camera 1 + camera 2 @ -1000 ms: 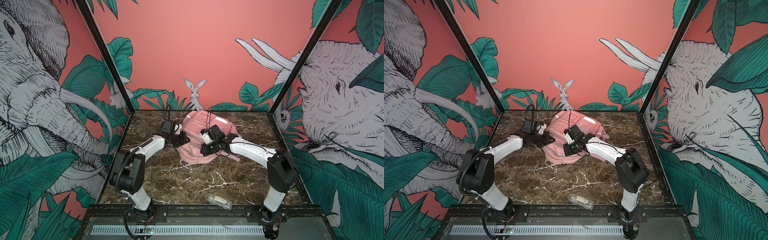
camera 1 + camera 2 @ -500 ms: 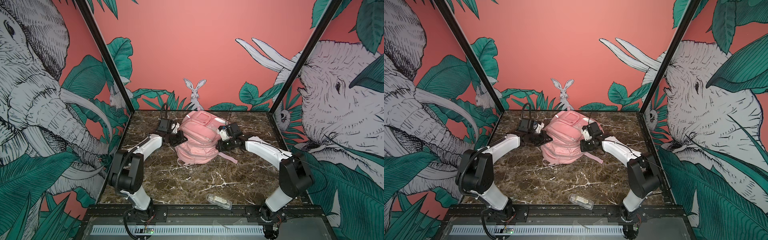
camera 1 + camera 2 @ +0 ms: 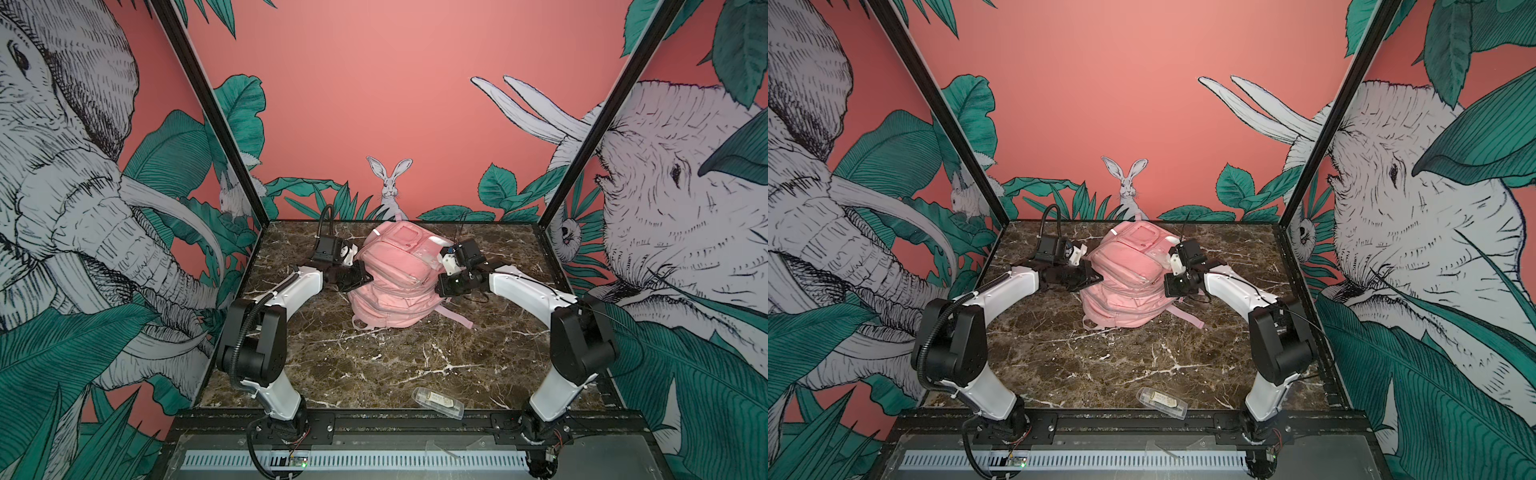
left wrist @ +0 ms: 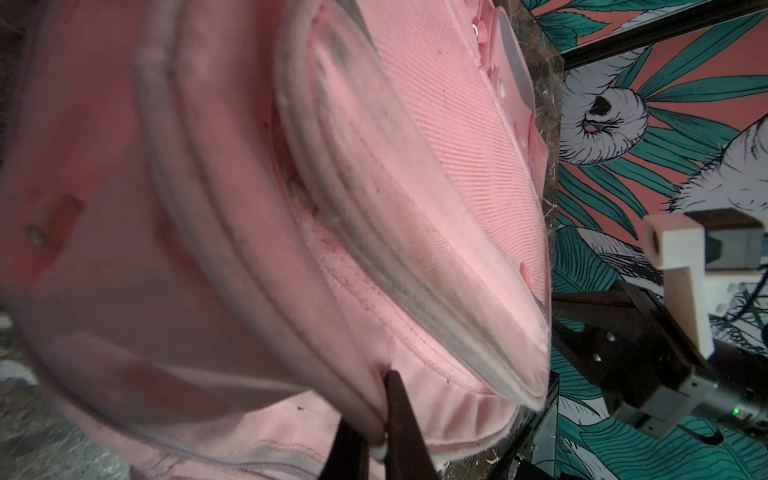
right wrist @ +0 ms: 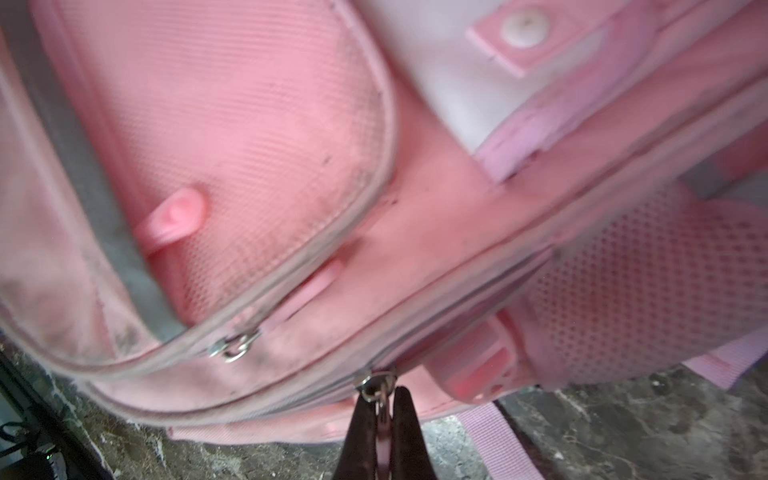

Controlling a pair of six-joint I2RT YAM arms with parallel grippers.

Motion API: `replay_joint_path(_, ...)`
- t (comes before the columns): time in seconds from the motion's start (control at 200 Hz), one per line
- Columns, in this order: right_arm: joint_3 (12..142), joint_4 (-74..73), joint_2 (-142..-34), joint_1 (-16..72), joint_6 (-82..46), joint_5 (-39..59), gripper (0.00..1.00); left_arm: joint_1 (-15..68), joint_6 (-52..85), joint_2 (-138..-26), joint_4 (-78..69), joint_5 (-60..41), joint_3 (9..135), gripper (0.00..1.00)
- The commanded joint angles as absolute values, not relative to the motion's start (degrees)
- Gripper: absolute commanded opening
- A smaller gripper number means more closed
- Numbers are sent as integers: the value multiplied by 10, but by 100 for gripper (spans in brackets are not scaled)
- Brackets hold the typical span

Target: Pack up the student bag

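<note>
The right gripper [image 3: 440,286] swings wide. 1 second back it sits over the middle of the student bag [image 3: 395,276]; now it is out at the bag's right flank in both top views. The wrist view shows why: its 2 dark fingers [image 5: 405,419] are clenched on a zip pull [image 5: 380,401], the metal ring just above their tips. So that slider has been dragged along its track, from the front around to the side.

Over on the other flank, the left gripper [image 3: 363,276] has barely shifted and is pinched tight on a fold of pink fabric at the bag's edge [image 4: 376,415], anchoring it. That is the counter-hold, I'd say: 1 arm braces, the other runs the zip.

The bag itself has changed shape. It was slumped flatter under the right arm, and now it stands humped up between the 2 grippers, at the back-centre of the table [image 3: 374,365], a strap [image 3: 455,318] trailing towards the right arm.

Whether the zip is closing or opening, I cannot tell; the track on either side of the slider is blurred. A clear packet [image 3: 437,402] lies alone at the front edge, well apart from the bag, so packing looks unfinished if it belongs inside.
</note>
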State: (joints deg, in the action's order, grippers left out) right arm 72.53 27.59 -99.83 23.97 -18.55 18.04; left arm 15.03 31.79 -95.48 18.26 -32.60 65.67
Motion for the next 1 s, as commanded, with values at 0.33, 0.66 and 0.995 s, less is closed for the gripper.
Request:
replay_joint_path(0.33, 792, 334, -1066, 166, -176, 110, 0, 130, 284, -946, 203, -310, 674, 3)
replay_joint_path(0.66, 826, 335, -1092, 162, -181, 116, 0, 130, 297, -946, 184, -320, 661, 4)
replay_joint_path(0.995, 816, 340, -1069, 162, -187, 132, 33, 141, 314, -952, 160, -330, 648, 6)
